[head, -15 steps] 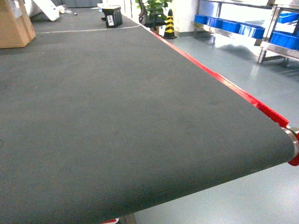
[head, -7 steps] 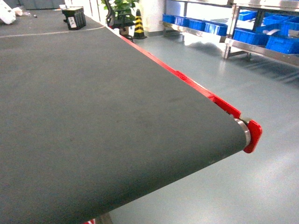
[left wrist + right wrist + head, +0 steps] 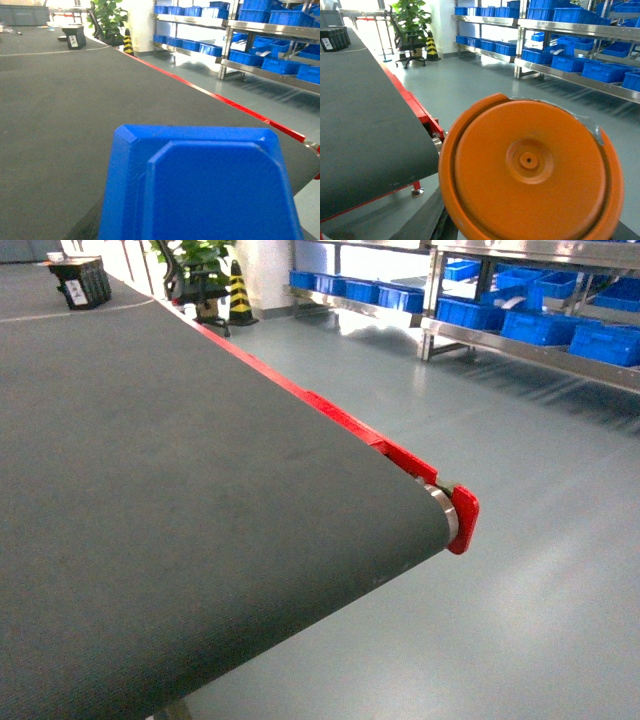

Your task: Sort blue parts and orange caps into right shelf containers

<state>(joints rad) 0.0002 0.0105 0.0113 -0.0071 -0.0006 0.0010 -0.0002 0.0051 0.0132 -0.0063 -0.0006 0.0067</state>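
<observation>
Filling each wrist view: blue part (image 3: 200,185) left, orange cap (image 3: 530,170) right; neither claw visible, both most likely held. Head view shows belt (image 3: 180,520), red edge (image 3: 350,425), open floor (image 3: 540,540), shelf crates (image 3: 540,325) beyond.

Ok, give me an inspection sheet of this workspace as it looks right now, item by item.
Surface: dark conveyor belt with red side rail; no parts seen lying on it.
Job's things: blue part fills the left wrist view; orange cap fills the right wrist view; blue crates sit on the metal shelves.
Clutter: black box at the belt's far end.
Grippers: neither gripper shows in any view; jaw state cannot be told, though both are most likely holding the parts.
Cables: nothing seen.
Surroundings: grey-green floor, striped cone, potted plant.
</observation>
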